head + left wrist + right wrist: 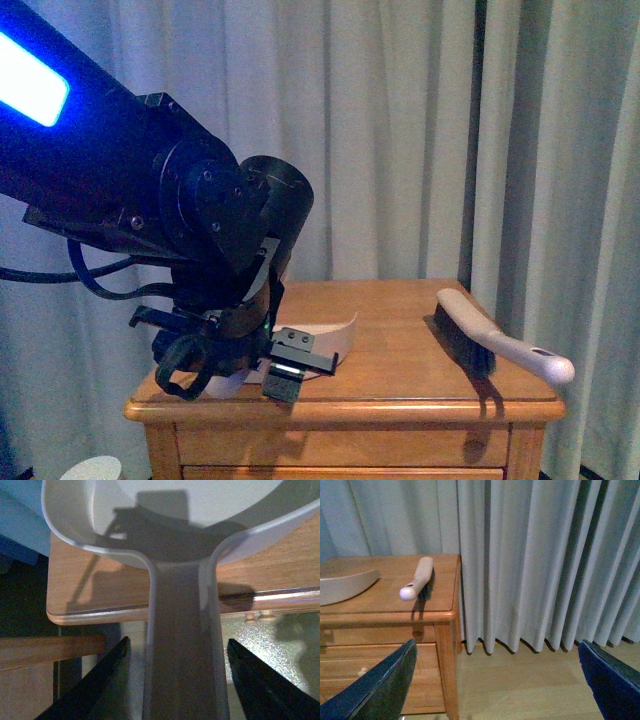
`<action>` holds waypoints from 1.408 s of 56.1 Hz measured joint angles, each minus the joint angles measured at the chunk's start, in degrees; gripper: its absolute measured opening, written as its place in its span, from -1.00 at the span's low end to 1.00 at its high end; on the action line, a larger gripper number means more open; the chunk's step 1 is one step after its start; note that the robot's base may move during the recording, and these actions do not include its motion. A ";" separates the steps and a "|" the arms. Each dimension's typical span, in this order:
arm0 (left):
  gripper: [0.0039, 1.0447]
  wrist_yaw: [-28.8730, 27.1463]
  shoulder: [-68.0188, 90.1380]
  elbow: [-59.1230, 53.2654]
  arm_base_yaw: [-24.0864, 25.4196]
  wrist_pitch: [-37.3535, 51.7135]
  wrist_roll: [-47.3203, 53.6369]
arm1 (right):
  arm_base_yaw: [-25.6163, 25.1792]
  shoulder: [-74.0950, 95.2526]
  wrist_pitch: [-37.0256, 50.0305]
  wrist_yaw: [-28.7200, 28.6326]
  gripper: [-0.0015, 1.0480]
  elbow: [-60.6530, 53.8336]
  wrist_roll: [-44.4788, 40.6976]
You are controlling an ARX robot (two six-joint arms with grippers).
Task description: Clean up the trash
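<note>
We see the left gripper (177,642) at the front-left corner of a wooden nightstand (400,350), w/ its jaws apart, one on either side of the handle (182,670) of a pale dustpan (210,500). In the left wrist view there is a gap btw each black finger (100,690) and the handle, so the jaws straddle it w/o clamping. The pan rests on the nightstand top, and its handle sticks out past the front edge, over the floor. In the front view the bulky black left arm (200,200) covers most of the pan; only a white strip shows beside the gripper. On the right side of the top lies a hand brush (500,345), white handle, dark bristles, its handle tip jutting past the front-right corner, well apart from the dustpan. The right gripper (496,645) hangs off to the nightstand's right, above the wood floor (530,680), jaws wide apart w/ nothing btw them. A grey curtain (400,130) hangs behind. The trash shows in no view, so we can't tell where it is.
</note>
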 joint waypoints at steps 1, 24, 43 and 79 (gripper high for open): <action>0.02 -0.02 0.00 0.00 -0.02 0.00 0.11 | 0.00 0.00 0.00 0.00 0.86 0.00 0.00; -0.48 0.20 -6.10 -4.57 -0.17 8.07 1.79 | 0.00 0.00 0.00 0.00 0.86 0.00 0.00; -0.48 0.09 -31.63 -33.05 -0.22 41.83 14.93 | 0.00 0.00 0.00 0.00 0.86 0.00 0.00; -0.48 10.54 -79.80 -70.47 5.66 45.68 24.72 | 0.00 0.00 0.00 0.00 0.86 0.00 0.00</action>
